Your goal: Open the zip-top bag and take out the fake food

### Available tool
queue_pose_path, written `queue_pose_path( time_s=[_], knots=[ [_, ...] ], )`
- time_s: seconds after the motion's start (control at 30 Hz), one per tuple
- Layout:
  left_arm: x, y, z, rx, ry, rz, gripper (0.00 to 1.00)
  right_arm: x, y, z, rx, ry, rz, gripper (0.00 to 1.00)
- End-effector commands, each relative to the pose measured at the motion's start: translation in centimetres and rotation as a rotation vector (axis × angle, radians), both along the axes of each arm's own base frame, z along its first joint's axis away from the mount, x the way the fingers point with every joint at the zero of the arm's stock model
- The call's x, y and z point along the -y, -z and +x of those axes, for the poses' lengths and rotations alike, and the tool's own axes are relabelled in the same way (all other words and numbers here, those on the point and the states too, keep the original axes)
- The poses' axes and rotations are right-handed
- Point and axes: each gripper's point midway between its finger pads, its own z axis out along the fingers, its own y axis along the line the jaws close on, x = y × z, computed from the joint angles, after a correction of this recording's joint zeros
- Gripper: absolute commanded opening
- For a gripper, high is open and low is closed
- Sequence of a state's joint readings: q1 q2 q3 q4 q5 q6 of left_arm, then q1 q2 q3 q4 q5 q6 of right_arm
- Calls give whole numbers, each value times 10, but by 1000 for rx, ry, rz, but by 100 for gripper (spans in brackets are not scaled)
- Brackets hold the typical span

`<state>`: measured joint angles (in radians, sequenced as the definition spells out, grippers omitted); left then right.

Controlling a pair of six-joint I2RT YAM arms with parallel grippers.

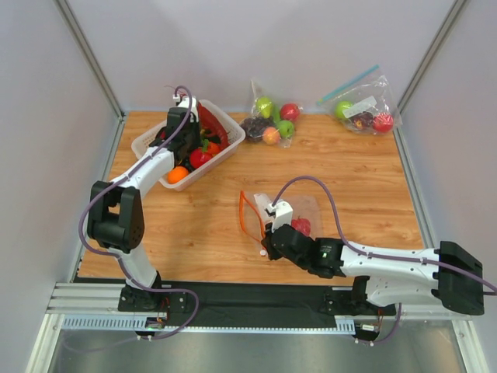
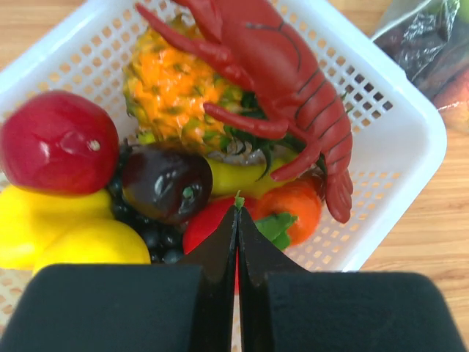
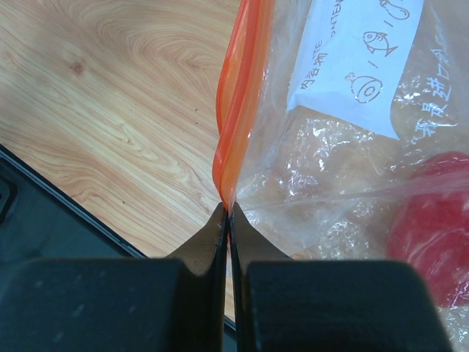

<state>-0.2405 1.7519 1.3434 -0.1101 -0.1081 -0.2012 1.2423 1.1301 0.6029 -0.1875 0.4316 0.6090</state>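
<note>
The zip-top bag (image 1: 304, 208) lies on the table near the front middle, its orange-red zip strip (image 1: 245, 214) gaping in a loop. My right gripper (image 1: 265, 235) is shut on that strip (image 3: 238, 110) at the bag's near end. The white label (image 3: 359, 66) and a red piece (image 3: 432, 227) show through the plastic. My left gripper (image 1: 198, 148) hangs over the white basket (image 1: 144, 144), shut, with the green stem of the red pepper (image 2: 209, 227) below its tips (image 2: 239, 209). The lobster (image 2: 293, 88) and an orange-red piece lie in the basket.
The basket (image 2: 410, 125) also holds a pineapple (image 2: 172, 84), a red apple (image 2: 58, 143), yellow fruits and a dark plum. A clear bag of apples and grapes (image 1: 268, 120) and a blue-zip bag (image 1: 365, 113) lie at the back. Walls enclose the table.
</note>
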Motion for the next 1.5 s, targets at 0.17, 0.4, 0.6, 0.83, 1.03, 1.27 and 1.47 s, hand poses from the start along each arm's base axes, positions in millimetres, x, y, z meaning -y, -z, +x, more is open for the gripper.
queue_pose_path(
  time_s=[0.17,0.4,0.6,0.83,1.03,1.27,1.47],
  knots=[
    [7,-46,-1,102,6,-93,33,-8,-18,5,16,8,51,0],
    [15,-96,-18,183,53,-130,98,-5,-26,8,43,12,43,0],
    [37,-150,-61,304,145,-141,99,-2,-33,9,58,15,39,0],
    [92,-167,-154,341,406,-257,85,6,-48,13,92,30,34,0],
    [136,-110,-227,283,651,-392,53,14,-65,12,118,36,65,0],
    [174,-57,-268,151,768,-453,53,21,-70,7,118,27,93,0],
    [209,-40,-276,100,820,-479,52,20,-65,0,95,0,113,0]
  ],
)
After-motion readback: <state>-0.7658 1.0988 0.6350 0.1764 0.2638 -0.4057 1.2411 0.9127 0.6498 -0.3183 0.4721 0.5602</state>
